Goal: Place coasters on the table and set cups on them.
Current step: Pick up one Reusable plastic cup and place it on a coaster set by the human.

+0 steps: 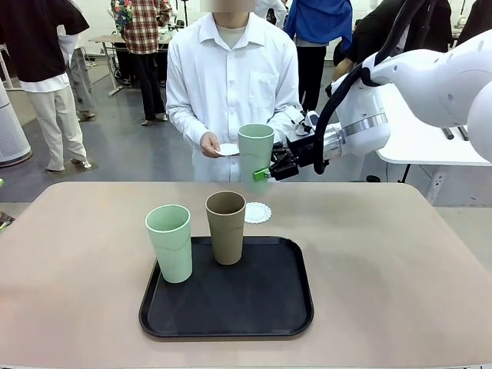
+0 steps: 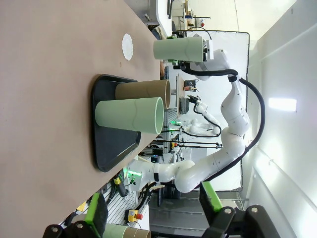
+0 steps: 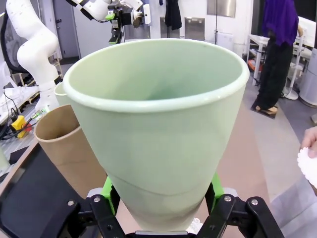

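Observation:
My right gripper [image 1: 263,174] is shut on a pale green cup [image 1: 256,150], holding it upright in the air over the table's [image 1: 384,254] far side. In the right wrist view that cup [image 3: 158,124] sits between the green pads [image 3: 110,189]. One white lacy coaster [image 1: 257,212] lies on the table just below and in front of the held cup. The second green cup [image 1: 170,242] and the tan-brown cup [image 1: 226,227] stand on the black tray [image 1: 261,307]. The person holds another coaster [image 1: 227,149] in one hand. My left gripper [image 2: 153,208] is open and holds nothing, far from the tray [image 2: 106,148].
The person in a white shirt stands at the far edge, close behind the held cup. A white-topped table [image 1: 423,142] lies behind my right arm. Bare tabletop stretches to the left and right of the tray.

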Controlling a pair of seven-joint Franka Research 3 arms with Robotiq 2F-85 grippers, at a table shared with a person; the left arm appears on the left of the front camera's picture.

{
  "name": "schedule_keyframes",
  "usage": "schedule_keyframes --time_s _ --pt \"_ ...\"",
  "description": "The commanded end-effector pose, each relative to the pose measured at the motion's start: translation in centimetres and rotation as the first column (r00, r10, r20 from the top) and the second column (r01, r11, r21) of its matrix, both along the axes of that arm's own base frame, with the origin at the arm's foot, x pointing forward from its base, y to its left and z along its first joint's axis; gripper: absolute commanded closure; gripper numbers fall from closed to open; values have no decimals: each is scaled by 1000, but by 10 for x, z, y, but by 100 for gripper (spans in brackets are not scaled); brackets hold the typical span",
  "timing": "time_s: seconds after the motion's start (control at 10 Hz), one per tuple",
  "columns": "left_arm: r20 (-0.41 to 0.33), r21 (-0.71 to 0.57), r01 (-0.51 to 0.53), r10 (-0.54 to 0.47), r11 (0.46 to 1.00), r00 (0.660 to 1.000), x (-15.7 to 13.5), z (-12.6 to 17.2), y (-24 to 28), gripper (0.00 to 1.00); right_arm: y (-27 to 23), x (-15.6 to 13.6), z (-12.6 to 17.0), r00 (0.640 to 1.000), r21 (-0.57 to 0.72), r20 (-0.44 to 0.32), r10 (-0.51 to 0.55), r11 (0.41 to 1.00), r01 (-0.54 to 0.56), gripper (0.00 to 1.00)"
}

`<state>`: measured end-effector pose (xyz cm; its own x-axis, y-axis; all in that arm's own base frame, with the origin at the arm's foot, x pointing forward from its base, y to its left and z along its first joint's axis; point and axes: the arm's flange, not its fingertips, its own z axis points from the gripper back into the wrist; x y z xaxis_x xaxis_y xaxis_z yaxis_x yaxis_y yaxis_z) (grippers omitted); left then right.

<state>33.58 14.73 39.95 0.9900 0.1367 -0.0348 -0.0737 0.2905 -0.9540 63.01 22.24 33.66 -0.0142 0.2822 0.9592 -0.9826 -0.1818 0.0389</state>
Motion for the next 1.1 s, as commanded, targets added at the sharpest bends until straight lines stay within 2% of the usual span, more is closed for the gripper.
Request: schedule_keyframes --time_s 0.0,0.7,1.0 --pt "8 -13 -5 5 1000 1000 -1 2 1 0 4 18 -3 1000 1 -20 -10 1000 10 19" --pt "8 -13 -5 5 1000 1000 -1 2 1 0 4 31 -45 995 6 -97 21 1000 -20 19" --pt "8 -13 -5 5 1000 1000 -1 2 1 0 10 34 -57 994 -11 -104 34 999 -35 19"
